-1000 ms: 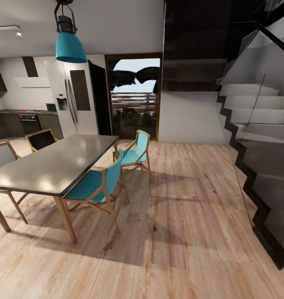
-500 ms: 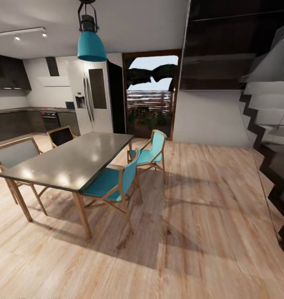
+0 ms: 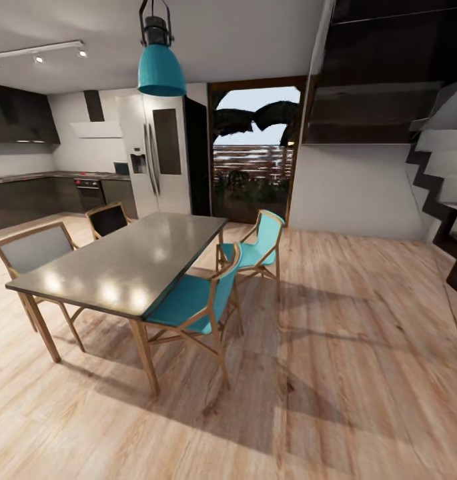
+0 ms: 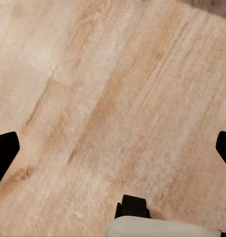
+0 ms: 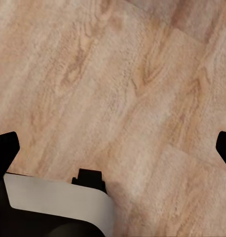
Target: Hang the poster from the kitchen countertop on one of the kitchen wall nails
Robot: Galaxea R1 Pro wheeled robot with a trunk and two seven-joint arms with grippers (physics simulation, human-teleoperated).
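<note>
Robot in dining area; kitchen at far left.
Thin grey-brown kitchen countertop (image 3: 28,177) on dark cabinets lies far left, beyond the grey rectangular dining table (image 3: 121,263) and teal wooden-framed chairs (image 3: 195,300). Poster too small to make out. Left gripper (image 4: 113,148) and right gripper (image 5: 113,148) both spread wide, empty, over pale wood plank floor (image 3: 335,373).

No text, label, brand, number or sign can be read on anything here.
</note>
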